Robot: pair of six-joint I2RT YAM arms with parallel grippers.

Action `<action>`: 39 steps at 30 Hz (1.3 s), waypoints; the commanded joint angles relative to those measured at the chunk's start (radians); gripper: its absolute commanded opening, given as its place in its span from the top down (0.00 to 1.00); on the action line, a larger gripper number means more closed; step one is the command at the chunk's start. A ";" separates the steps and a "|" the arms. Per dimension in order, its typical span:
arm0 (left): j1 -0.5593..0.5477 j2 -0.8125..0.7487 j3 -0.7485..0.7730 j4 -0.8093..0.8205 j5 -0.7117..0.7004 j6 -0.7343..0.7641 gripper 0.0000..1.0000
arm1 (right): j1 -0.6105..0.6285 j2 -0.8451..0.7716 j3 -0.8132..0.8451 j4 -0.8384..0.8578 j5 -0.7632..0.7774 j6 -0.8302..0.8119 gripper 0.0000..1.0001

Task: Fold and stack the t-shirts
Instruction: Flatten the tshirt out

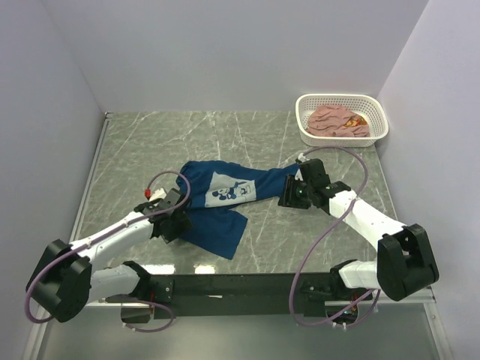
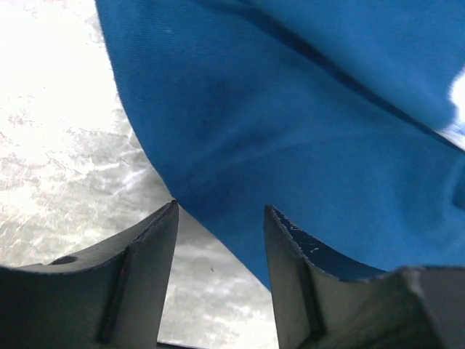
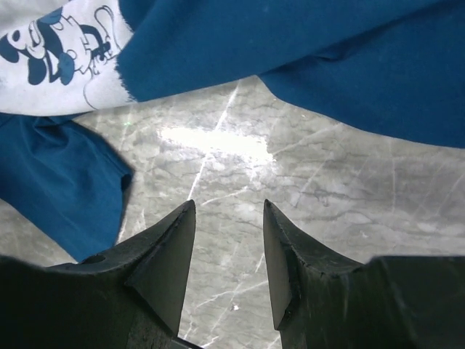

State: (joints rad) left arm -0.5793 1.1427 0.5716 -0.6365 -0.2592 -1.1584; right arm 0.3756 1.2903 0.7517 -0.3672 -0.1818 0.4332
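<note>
In the middle of the grey marble table (image 1: pixel 150 142), the navy t-shirt (image 1: pixel 217 225), lying crumpled and not folded, drawn out into a slanted band from lower left to upper right. Near its centre, the white cartoon print (image 1: pixel 229 190), facing up. Far back in the right corner, a white basket (image 1: pixel 341 140) with the pink t-shirt (image 1: pixel 337 120) bundled inside, a little orange showing at its right side; well apart from the navy one. At the left edge of the navy cloth, the left gripper (image 1: pixel 178 221), low over the table. In the left wrist view (image 2: pixel 221 207), fingers spread with a clear gap; the hem of the navy t-shirt (image 2: pixel 290 145) running down into this gap and behind the right-hand finger, with bare table (image 2: pixel 51 145) on the other side. Not pinched on the cloth; cannot tell whether the cloth touches the finger. At the right end of the band, the right gripper (image 1: pixel 289 196), also low. In the right wrist view (image 3: pixel 229 203), jaws parted in the same way, with only bare marble (image 3: pixel 290 182) between them. Holds nothing. Ahead of the fingertips, folds of navy cloth (image 3: pixel 327 58) and part of the cartoon print (image 3: pixel 58 58) at the upper left, near the tips but apart from them.
</note>
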 commanded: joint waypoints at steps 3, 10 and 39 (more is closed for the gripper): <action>-0.002 0.077 -0.019 0.057 -0.052 -0.070 0.44 | 0.005 -0.049 -0.021 0.036 0.057 -0.007 0.51; 0.022 0.192 0.042 -0.011 -0.146 -0.058 0.45 | 0.006 -0.066 -0.046 0.047 0.077 -0.017 0.51; 0.237 0.029 0.270 -0.138 -0.089 0.347 0.99 | -0.313 -0.071 -0.228 0.142 0.142 0.190 0.36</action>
State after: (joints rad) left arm -0.3500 1.1824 0.8131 -0.7761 -0.3798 -0.8799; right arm 0.1017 1.2133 0.5587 -0.3069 0.0093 0.5838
